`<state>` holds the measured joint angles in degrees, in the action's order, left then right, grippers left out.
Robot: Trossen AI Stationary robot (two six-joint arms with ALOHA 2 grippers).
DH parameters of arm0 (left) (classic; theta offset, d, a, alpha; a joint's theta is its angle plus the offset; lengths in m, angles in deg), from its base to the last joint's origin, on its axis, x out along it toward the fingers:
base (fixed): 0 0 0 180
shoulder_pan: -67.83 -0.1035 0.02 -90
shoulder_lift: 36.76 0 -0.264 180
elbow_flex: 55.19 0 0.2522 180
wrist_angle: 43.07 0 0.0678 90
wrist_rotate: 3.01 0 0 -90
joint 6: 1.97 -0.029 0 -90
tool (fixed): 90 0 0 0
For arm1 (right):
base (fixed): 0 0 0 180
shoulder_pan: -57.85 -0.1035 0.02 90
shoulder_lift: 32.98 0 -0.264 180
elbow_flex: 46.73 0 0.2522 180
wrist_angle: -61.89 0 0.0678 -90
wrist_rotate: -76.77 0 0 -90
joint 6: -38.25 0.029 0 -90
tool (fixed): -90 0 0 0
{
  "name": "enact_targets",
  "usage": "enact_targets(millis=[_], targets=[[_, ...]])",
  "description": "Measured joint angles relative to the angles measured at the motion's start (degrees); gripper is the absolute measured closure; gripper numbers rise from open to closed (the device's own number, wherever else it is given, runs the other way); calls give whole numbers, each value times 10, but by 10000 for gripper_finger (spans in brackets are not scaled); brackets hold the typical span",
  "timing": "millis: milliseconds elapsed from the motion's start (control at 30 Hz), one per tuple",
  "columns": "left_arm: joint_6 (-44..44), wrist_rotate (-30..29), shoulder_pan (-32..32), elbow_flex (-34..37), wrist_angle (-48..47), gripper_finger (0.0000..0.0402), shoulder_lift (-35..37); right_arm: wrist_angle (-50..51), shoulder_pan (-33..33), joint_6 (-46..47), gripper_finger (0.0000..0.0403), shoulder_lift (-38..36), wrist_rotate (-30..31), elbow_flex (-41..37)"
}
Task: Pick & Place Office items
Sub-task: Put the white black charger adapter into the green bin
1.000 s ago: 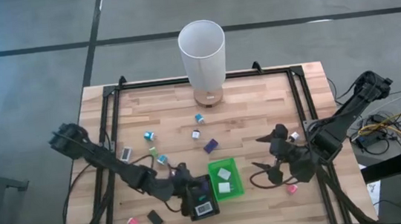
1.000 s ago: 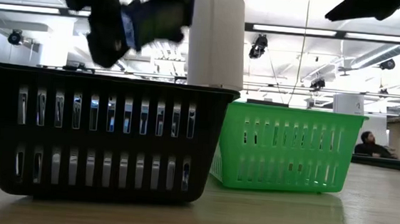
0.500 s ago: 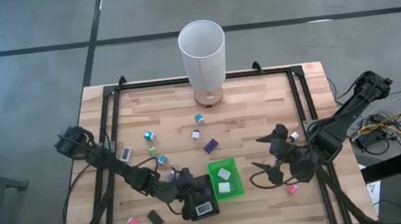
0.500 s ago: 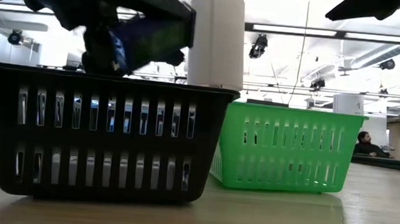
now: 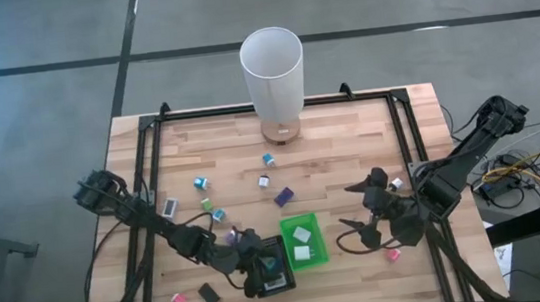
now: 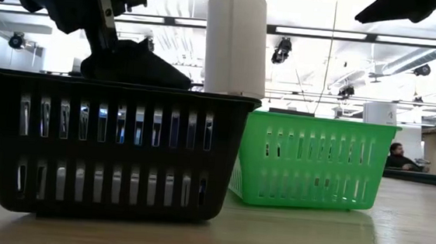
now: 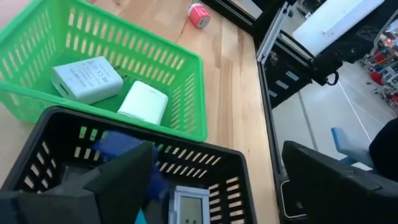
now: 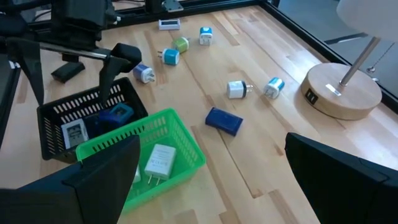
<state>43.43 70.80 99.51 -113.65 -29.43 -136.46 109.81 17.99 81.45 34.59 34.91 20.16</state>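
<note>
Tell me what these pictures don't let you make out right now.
- High view: the left tool sits over the black basket, so what lies in the basket is covered.
- Low view: the black basket and green basket show only their slatted walls; what they hold and the table behind them are hidden.
- Left wrist view: the black basket's near part is cut off by the picture's edge and the dark fingers.
- High view: the pink item beside the right tool is too small to identify.

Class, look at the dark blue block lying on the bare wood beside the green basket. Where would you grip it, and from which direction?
Grip the dark blue block across its narrow width, coming straight down from above. It lies flat, longer than wide, so its long sides offer parallel faces. The wood around it is bare, and the green basket stands apart from it.
</note>
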Motion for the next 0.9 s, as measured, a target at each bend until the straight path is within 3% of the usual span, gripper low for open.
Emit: enact_targets(millis=[100, 167, 267, 367, 600, 800, 900], targets=[[-15, 10, -6, 0, -2, 47, 8, 0, 0, 2, 11, 0, 0, -1], [-25, 48, -18, 0, -10, 49, 29, -1, 0, 5, 11, 0, 0, -4], [-39, 101, -39, 0, -48, 50, 79, -2, 0, 28, 11, 2, 0, -12], [-75, 102, -55, 0, -108, 50, 140, -2, 0, 31, 11, 7, -1, -20], [-192, -13, -77, 0, -203, 50, 259, -5, 2, 1, 11, 9, 31, -28], [-290, -150, -78, 0, -167, 50, 299, -5, 4, -62, 11, 7, 179, -28], [-325, -184, -82, 0, -153, 50, 300, -5, 7, -77, 11, 7, 246, -28]])
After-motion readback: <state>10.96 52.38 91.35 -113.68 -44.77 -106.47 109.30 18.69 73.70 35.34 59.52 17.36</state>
